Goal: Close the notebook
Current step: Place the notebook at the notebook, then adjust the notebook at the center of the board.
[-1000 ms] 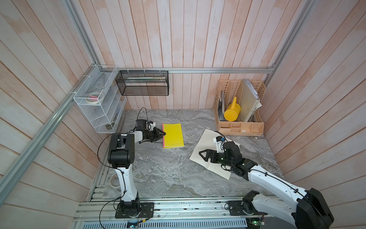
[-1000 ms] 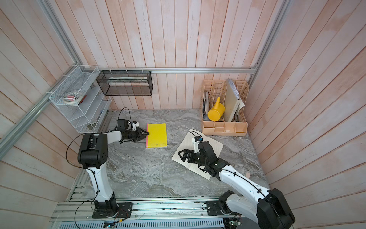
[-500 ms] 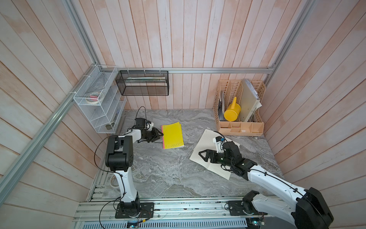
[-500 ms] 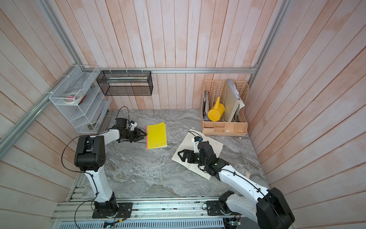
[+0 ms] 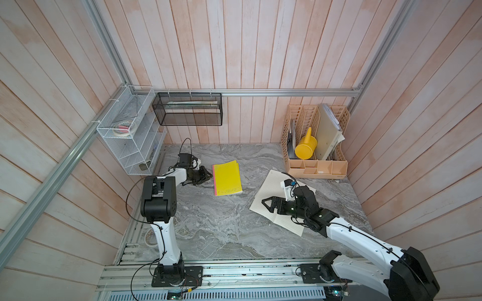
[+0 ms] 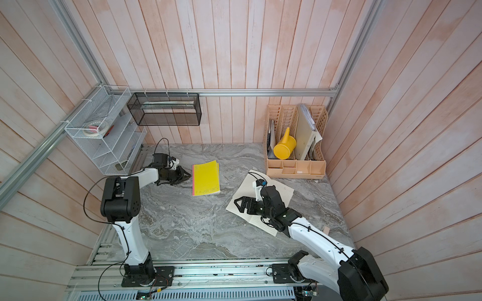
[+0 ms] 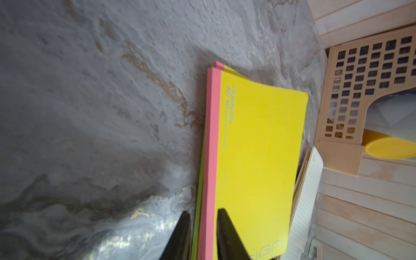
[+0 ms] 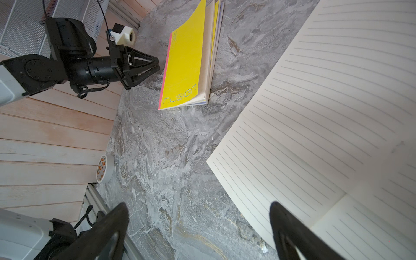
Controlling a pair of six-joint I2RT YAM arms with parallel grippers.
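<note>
With the yellow notebook [image 5: 227, 178] lying shut on the table [image 5: 208, 229] beside the narrowly parted, empty left gripper [image 5: 207, 175], the open notebook [image 5: 266, 187] beneath the wide-spread right gripper [image 5: 264, 204] is best folded over by its outer edge.

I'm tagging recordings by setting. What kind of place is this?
Probably a mock office desk in a test cell: a desktop file organizer, wire wall shelves, and notebooks on a marble-look table.
</note>
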